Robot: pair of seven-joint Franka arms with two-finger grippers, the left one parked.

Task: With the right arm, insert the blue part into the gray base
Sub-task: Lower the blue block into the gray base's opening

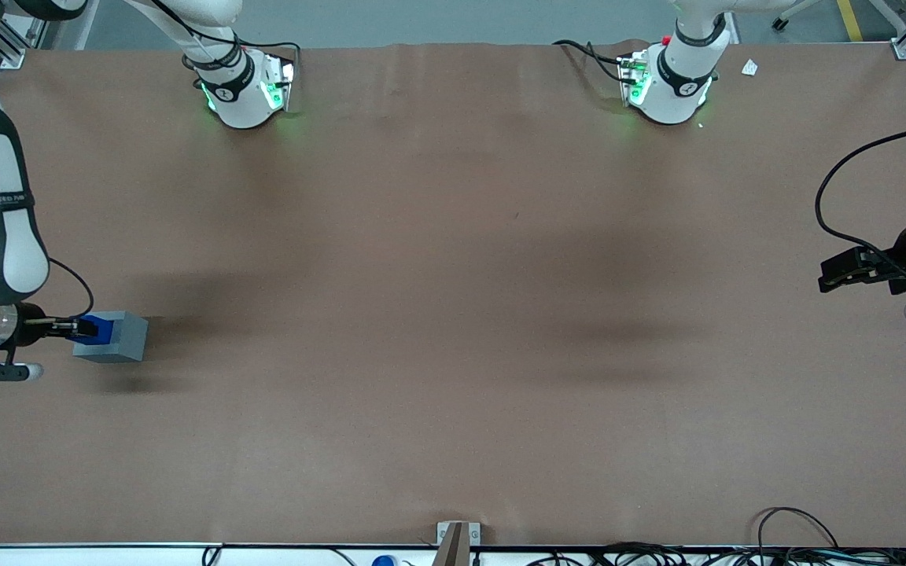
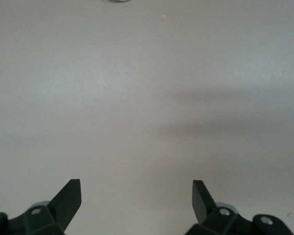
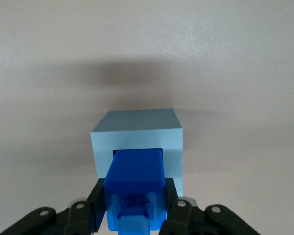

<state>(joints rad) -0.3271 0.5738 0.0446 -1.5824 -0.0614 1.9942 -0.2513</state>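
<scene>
Entering the square socket, the blue part (image 3: 135, 183) sat partly inside the gray base (image 3: 139, 128), which hung above the brown table (image 1: 453, 314) toward the working arm's end. The right arm's gripper (image 3: 133, 208) clasped the part's exposed end, probably to keep it aligned.

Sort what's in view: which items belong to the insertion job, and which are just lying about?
Job:
- blue part, held in the gripper, its leading end at the socket
- gray base, off the table at the working arm's end

Lying about:
- white scrap near the parked arm's mount
- cables along the table edge nearest the camera
</scene>
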